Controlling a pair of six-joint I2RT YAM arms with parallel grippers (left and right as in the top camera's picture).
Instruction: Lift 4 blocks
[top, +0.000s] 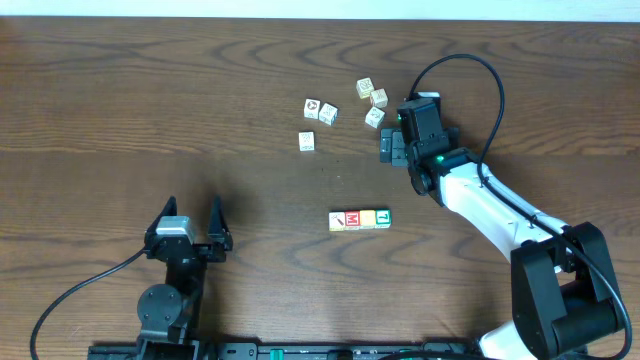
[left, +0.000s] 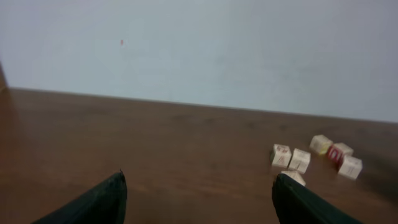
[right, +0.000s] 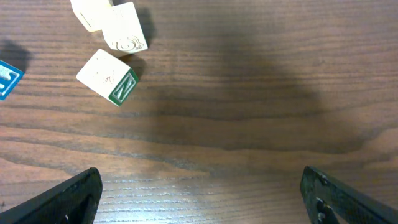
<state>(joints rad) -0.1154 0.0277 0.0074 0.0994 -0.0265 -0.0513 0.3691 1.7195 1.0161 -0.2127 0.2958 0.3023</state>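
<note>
Blocks (top: 360, 219), four coloured wooden cubes touching in a row near the middle of the table (top: 150, 100), look light, stiff and smooth. Left gripper (top: 190, 218) and right gripper (top: 392, 148) both stand spread, empty; squeezing the row by its ends seems best.

Four blocks (top: 360, 219) sit upright in one straight, touching row, well apart from the cream picture cubes (top: 328, 114), on the robot's side of them. From the left: pale yellow block (top: 337, 221) with dark mark, red block (top: 352, 219) with white letter, yellow block (top: 368, 218), green block (top: 383, 217).
</note>
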